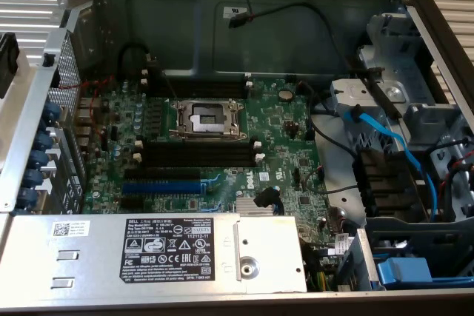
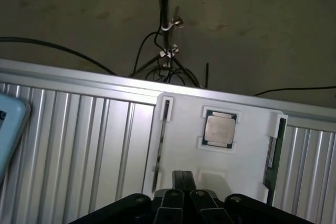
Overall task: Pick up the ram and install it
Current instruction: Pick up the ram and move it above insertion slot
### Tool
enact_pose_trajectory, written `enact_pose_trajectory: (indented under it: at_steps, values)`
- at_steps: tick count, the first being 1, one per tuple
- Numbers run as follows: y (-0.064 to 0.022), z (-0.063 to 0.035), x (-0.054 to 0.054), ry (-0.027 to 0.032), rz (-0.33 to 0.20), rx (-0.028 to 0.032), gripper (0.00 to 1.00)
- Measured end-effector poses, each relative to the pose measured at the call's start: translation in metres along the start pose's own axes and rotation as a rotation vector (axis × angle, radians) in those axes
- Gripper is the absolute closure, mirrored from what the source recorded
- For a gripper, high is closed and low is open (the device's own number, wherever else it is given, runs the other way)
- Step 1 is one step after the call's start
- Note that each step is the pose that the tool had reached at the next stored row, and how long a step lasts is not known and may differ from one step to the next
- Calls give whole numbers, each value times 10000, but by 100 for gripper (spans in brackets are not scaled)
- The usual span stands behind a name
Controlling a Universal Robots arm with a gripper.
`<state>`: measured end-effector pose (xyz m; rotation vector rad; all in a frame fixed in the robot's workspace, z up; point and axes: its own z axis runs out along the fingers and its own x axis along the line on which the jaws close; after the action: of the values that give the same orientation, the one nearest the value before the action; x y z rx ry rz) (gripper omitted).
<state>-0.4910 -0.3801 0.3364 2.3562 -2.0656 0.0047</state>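
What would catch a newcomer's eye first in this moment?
The exterior view shows an open computer case, its green motherboard bearing an empty processor socket at the centre. In the wrist view, a white tray on ribbed metal carries a processor chip, with the ram standing on edge in a side slot and the shut gripper near the tray.
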Motion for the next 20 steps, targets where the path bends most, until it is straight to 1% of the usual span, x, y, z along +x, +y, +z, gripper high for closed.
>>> enact_pose_trajectory:
  at_steps: [13, 20]
  values:
    - [7, 236, 62, 0, 0, 0, 90]
    - [3, 365, 138, 0, 0, 0, 90]
